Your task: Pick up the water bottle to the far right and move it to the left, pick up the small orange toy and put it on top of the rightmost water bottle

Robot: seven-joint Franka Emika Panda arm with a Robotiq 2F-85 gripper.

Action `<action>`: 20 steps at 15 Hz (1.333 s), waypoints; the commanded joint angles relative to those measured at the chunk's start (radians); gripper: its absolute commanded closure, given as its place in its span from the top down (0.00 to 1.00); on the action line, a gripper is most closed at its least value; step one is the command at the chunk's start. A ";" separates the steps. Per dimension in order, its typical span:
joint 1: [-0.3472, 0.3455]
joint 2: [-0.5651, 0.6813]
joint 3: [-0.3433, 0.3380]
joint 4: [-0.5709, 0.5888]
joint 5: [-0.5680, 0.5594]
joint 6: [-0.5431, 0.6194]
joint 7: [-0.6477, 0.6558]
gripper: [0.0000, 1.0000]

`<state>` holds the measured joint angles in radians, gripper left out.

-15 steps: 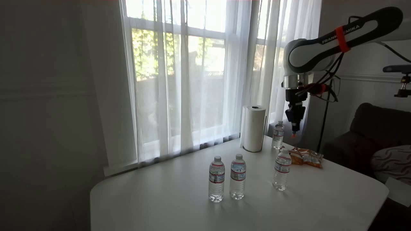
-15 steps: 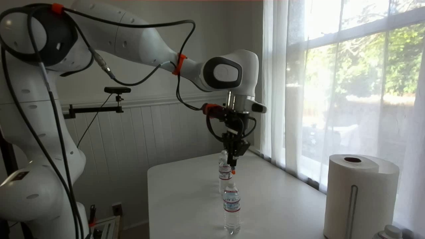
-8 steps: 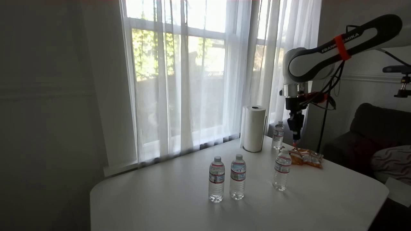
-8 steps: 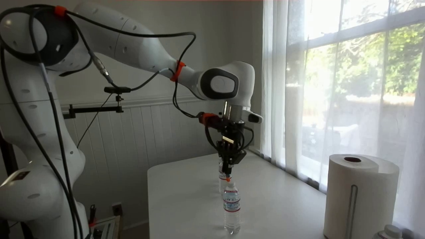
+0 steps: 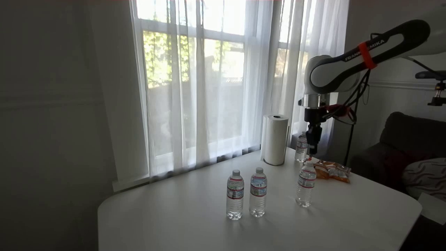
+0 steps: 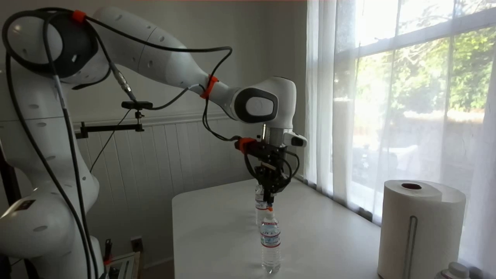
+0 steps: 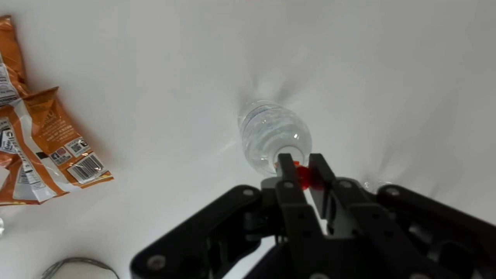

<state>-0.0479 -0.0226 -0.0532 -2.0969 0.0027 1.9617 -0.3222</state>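
Standing nearest in an exterior view, on the smooth white surface (image 5: 167,223), rounded at the corners: left bottle (image 5: 235,200) and middle bottle (image 5: 258,195), upright, just apart; clear ribbed plastic, pale caps, red-edged label bands. Next, toward the right: right bottle (image 5: 305,190), same pattern, upright, farthest right of the four in that view. Over its cap: claw (image 7: 301,162), black, jointed, pointing down, clenched on small orange toy (image 7: 304,177), which shows rounded and reddish in the wrist view; contact with the cap cannot be told. Behind: snack bags (image 5: 333,170), crumpled, glossy, orange with white, their left end partly screened by the right bottle. Farther: paper-towel roll (image 5: 276,141), white, upright cylinder, thin bar along its side; rear bottle (image 5: 300,155) just beside it, clear plastic, upright. Beyond: sheer white curtains (image 5: 202,122), backlit, hanging in folds; dark padded seat (image 5: 411,134) and patterned cushion (image 5: 428,176).
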 commanded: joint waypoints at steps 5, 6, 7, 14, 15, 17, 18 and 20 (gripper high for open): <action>0.009 0.009 0.011 -0.019 0.031 0.046 -0.044 0.04; 0.009 0.005 0.011 -0.021 0.028 0.049 -0.048 0.04; 0.009 0.003 0.011 -0.021 0.028 0.050 -0.050 0.04; 0.008 -0.007 0.010 -0.019 0.002 0.022 -0.053 0.04; 0.008 -0.008 0.010 -0.018 -0.004 0.018 -0.049 0.04; 0.008 -0.012 0.010 -0.017 -0.012 0.012 -0.048 0.04; 0.008 -0.014 0.010 -0.017 -0.017 0.010 -0.046 0.04; 0.008 -0.016 0.010 -0.018 -0.022 0.004 -0.046 0.04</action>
<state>-0.0387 -0.0079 -0.0431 -2.0974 0.0007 1.9878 -0.3597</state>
